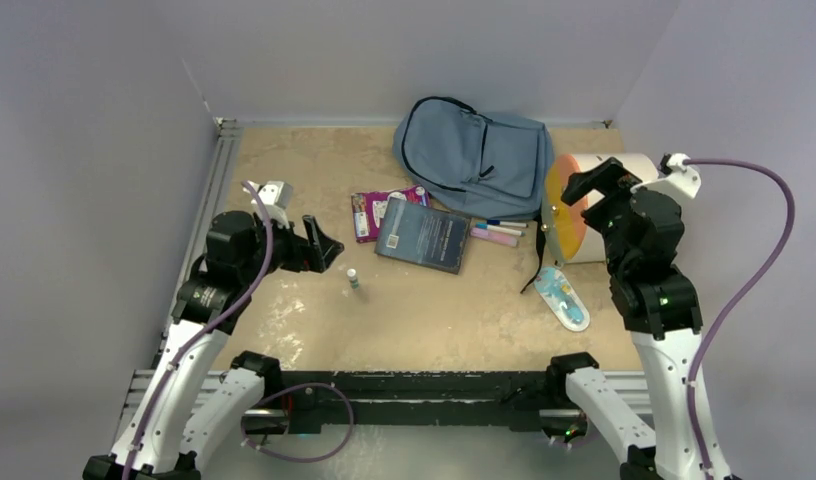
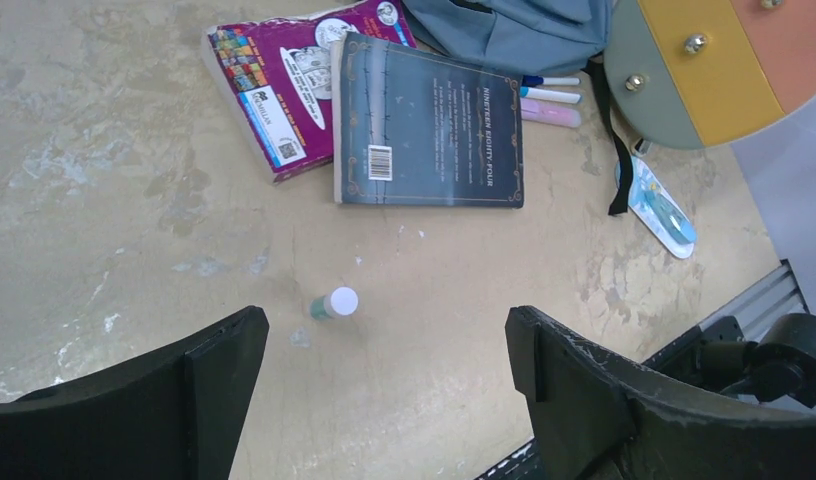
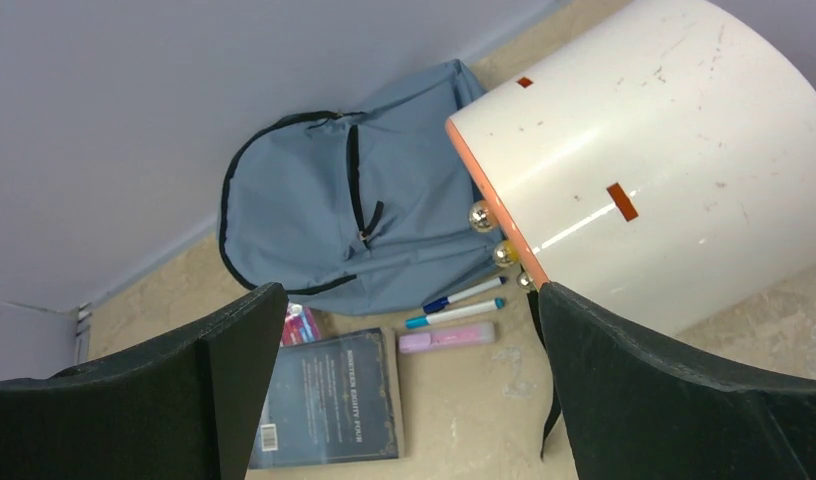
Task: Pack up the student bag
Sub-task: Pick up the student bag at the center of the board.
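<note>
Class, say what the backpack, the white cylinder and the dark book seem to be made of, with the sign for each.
Backpack: soft matte fabric; it creases and slumps. White cylinder: probably hard glossy plastic; a bright reflection streak shows. Dark book: likely paper with a smooth card cover; printed barcode.

The student bag [image 1: 474,155] is grey-blue with dark zipper lines. Just beside it lie a navy book [image 1: 422,235] with pale lettering, a magenta book [image 1: 364,214] with multicoloured print, and a pink marker [image 1: 494,238]. The cylinder [image 3: 644,170] beside the bag is white with a grey-green, yellow and orange face.
</note>
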